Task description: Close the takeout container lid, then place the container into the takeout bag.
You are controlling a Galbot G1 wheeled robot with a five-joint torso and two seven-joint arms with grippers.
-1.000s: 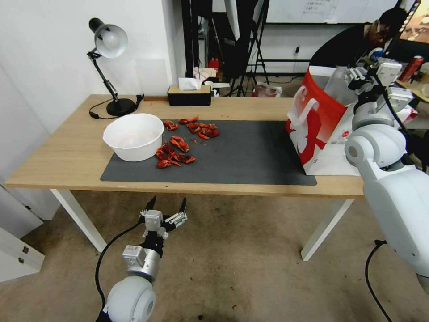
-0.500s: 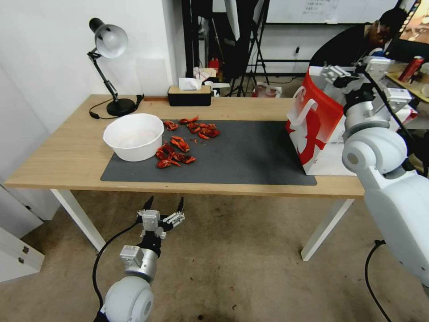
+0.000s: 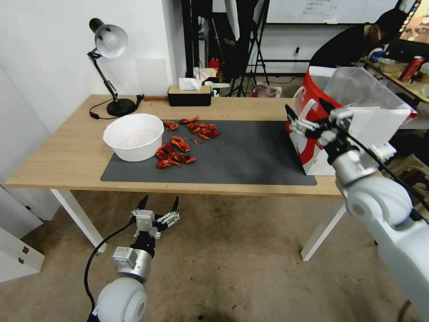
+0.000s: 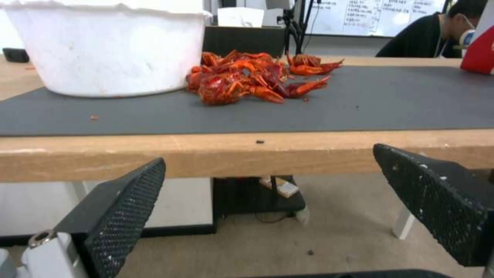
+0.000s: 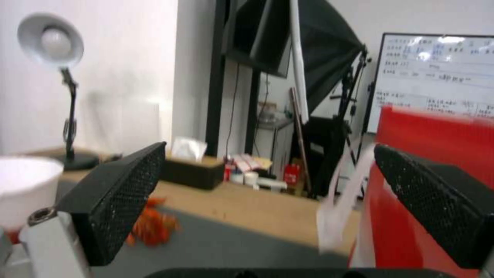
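I saw a wooden table (image 3: 67, 156) on white legs over a worn, speckled floor (image 3: 232, 268). A dark mat (image 3: 250, 156) covered its middle. A white wall (image 3: 49, 67) stood behind the desk lamp (image 3: 109, 42) at the far corner. A black tissue box (image 3: 189, 95) sat on the back edge, and a whiteboard (image 5: 437, 85) hung beyond the stands (image 3: 254, 44).

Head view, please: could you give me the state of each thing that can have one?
takeout bag: upright, mouth open
right gripper: open, empty, beside the bag's red side
left gripper: open, empty, below the table edge
white bowl: upright on the mat
desk lamp: unlit
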